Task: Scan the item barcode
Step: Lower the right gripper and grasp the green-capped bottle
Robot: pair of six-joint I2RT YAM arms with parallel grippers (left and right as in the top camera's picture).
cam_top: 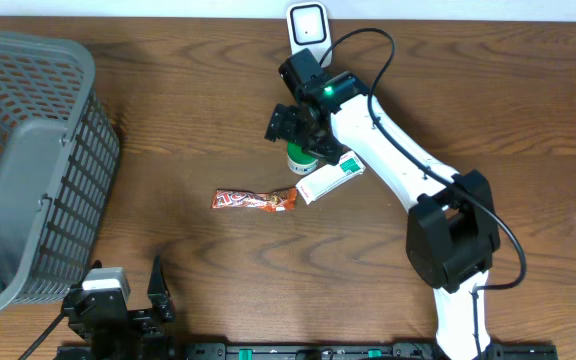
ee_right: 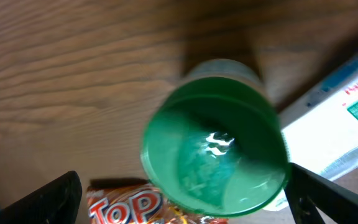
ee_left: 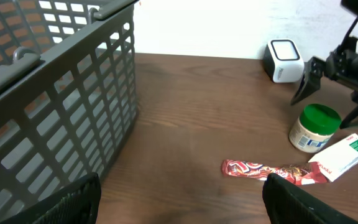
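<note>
Right claw [cam_top: 296, 135] above jar [cam_top: 301, 160], upper centre.
Spread wide, either side of the green lid [ee_right: 215, 155]; left claw [ee_left: 179, 208] also spread, lower left.

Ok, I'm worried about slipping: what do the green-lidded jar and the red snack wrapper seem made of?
Jar: likely plastic, its green lid glossy with a bright glint. Snack wrapper: probably thin plastic film, shiny and crinkled.

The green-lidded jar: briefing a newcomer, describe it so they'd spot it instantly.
Find the white scanner at the far edge of the table. Just in front stands a jar, beside a white box and red wrapper. It alone is upright and round, with a green lid.
</note>
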